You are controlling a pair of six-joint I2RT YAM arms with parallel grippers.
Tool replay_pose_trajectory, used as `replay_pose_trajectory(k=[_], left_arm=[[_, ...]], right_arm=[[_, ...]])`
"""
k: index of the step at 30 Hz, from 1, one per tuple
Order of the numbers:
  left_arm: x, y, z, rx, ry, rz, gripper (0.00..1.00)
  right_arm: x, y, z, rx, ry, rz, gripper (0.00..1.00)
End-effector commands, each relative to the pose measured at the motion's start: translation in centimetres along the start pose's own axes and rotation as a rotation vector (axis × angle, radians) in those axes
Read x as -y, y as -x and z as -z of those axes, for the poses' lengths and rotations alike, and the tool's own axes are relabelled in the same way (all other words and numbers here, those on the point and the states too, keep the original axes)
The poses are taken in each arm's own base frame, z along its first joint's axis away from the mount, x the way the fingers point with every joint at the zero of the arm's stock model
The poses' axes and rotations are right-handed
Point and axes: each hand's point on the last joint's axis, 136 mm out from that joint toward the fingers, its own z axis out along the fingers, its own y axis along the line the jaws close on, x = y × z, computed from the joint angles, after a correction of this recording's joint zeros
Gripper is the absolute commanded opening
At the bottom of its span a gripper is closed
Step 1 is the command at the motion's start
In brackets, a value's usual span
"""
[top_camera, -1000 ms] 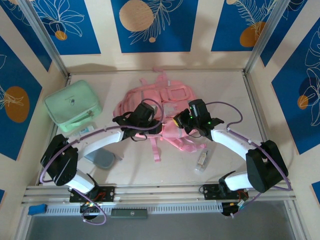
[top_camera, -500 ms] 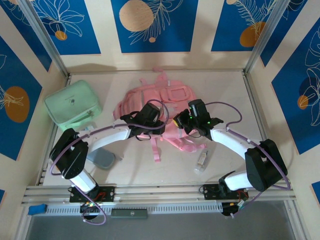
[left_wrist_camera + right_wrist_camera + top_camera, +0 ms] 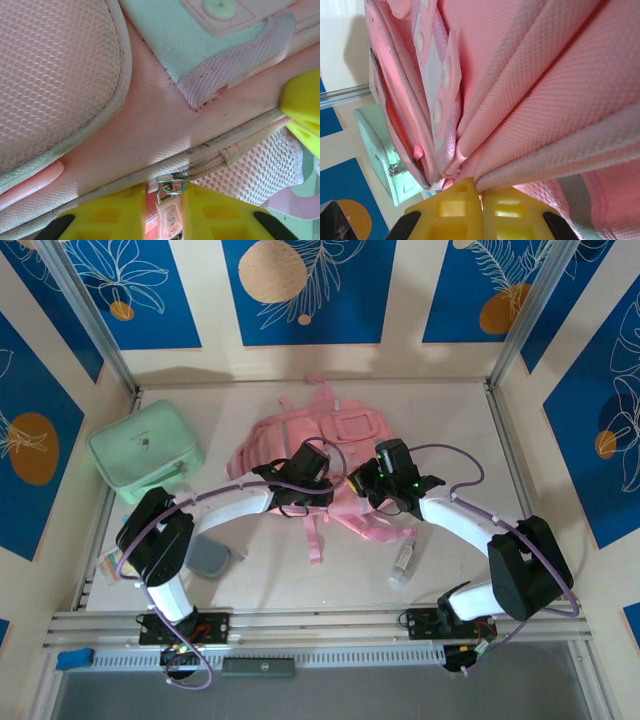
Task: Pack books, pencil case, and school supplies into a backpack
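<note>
The pink backpack [image 3: 340, 435] lies flat mid-table. My left gripper [image 3: 325, 480] is at its near edge. In the left wrist view its yellow fingers [image 3: 112, 217] stand narrowly apart on either side of a pink zip pull [image 3: 169, 215] on the backpack [image 3: 150, 125], with a small gap on the left. My right gripper [image 3: 365, 485] is shut on a fold of backpack fabric [image 3: 545, 75], its tips [image 3: 481, 182] pressed together. The grey-blue pencil case [image 3: 208, 558] lies near the left arm's base. A clear bottle [image 3: 405, 560] lies on the near right. The books are out of view.
A mint-green boxy case [image 3: 145, 450] stands at the back left and also appears as the green case [image 3: 375, 145] in the right wrist view. A small clear packet [image 3: 107, 563] lies by the left rail. Metal rails border the table on both sides.
My left arm has reached further right along the backpack's near edge, and its jaws have narrowed round the zip pull. The right gripper keeps its hold and has not moved.
</note>
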Motion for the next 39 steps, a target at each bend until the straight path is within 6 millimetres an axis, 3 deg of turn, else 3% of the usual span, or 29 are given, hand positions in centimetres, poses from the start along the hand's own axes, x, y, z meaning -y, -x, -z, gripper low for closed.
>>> replay_pose_trajectory(k=[1,12,17,22,30,35,39], left_arm=[[1.2,1.9,0.1,0.065,-0.018,-0.020,0.21],[1.1,3.2,2.5,0.111,-0.014,-0.007,0.05],[0.3,2.6,3.6,0.089,-0.006,0.005,0.01],[-1.5,0.9,4.4,0.032,0.004,-0.005,0.00],[-6.0,-3.5,3.7,-0.104,0.133,-0.069,0.00],[-5.3,-3.5,2.1,-0.098,0.089,-0.050,0.00],[-5.2,-2.8,1.2,-0.071,0.090,-0.031,0.13]], right_arm=[[-2.4,-0.8,0.4,-0.038,0.066,0.042,0.00],[-1.8,-0.1,0.6,-0.031,0.059,0.032,0.00],[-2.3,0.2,1.0,-0.030,0.066,0.050,0.00],[-2.4,1.0,1.6,-0.022,0.064,0.069,0.00],[-3.0,1.1,1.8,-0.057,0.073,0.095,0.00],[-2.9,0.4,1.1,-0.075,0.069,0.089,0.00],[-3.0,0.2,1.1,-0.076,0.067,0.093,0.00]])
